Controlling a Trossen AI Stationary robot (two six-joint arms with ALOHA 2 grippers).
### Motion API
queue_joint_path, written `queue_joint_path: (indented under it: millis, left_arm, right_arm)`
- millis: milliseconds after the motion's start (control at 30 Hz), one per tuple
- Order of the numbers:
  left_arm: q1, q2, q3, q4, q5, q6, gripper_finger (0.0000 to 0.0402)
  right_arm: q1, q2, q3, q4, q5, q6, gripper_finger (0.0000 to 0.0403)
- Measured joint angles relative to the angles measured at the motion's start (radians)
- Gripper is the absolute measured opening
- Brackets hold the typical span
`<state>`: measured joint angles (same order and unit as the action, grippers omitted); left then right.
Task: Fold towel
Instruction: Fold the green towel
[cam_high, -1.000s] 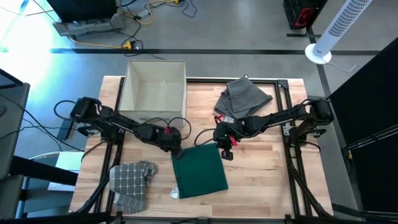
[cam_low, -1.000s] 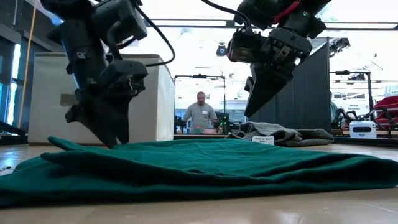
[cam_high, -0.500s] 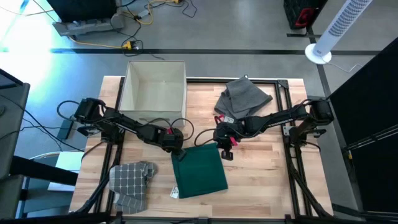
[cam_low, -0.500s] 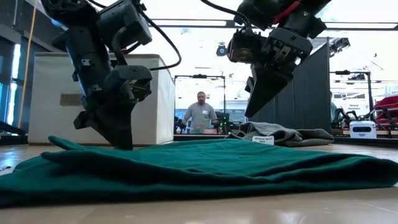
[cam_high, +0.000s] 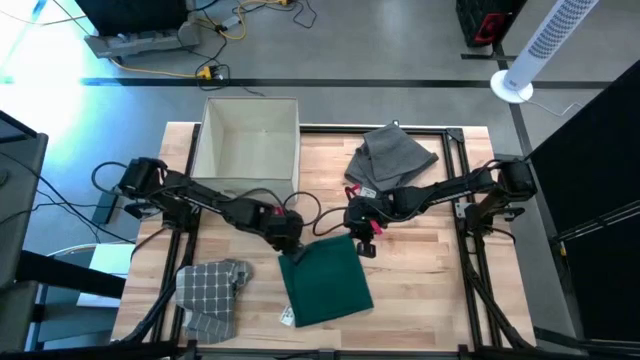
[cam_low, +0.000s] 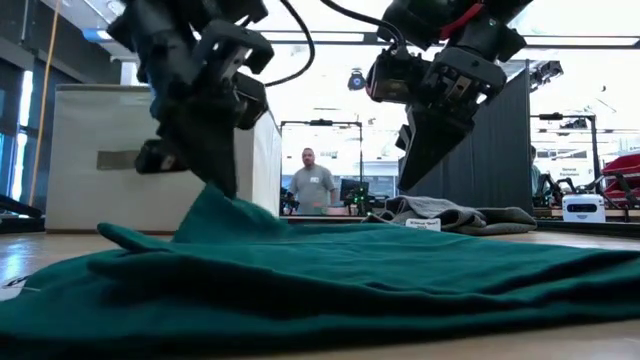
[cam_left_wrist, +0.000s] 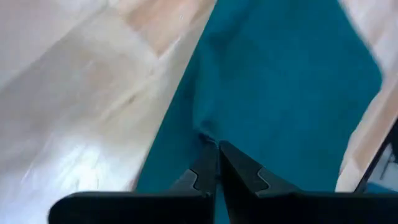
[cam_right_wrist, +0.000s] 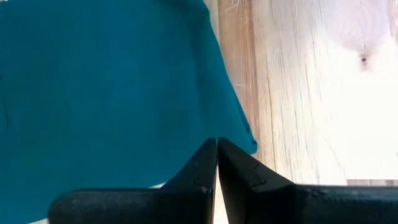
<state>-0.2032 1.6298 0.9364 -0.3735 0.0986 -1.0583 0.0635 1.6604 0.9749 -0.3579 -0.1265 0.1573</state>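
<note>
With our left hand (cam_low: 215, 180) now pinching the green towel (cam_high: 326, 280), its far-left corner has risen off the desk (cam_high: 440, 260) and the folded towel is turning; our right hand (cam_low: 420, 165) hovers pressed together.

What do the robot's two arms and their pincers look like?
Both arms are dark, thin and jointed, with black cables looping off them. The left arm and the right arm each carry a small red patch near the wrist. The left pincer and right pincer have flat, black, wedge-shaped fingers tapering to narrow tips.

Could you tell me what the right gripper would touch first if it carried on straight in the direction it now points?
Most likely the green towel: the right gripper points down at its corner edge, with bare table just beside it.
</note>
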Motion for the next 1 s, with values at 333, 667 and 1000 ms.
queue_joint_path:
  millis: [333,667,1000]
  left_arm:
    - [-0.089,0.000,0.035,-0.154,0.042,-0.074,0.0001]
    - [-0.086,0.000,0.035,-0.108,0.122,-0.090,0.0000]
    - [-0.141,0.007,0.035,-0.236,0.139,-0.105,0.0013]
  right_arm:
    - [0.000,0.000,0.000,-0.003,0.018,-0.012,0.0001]
    - [0.017,-0.005,0.000,0.058,-0.034,-0.061,0.0000]
    - [0.014,-0.005,0.000,0.055,-0.032,-0.071,0.0000]
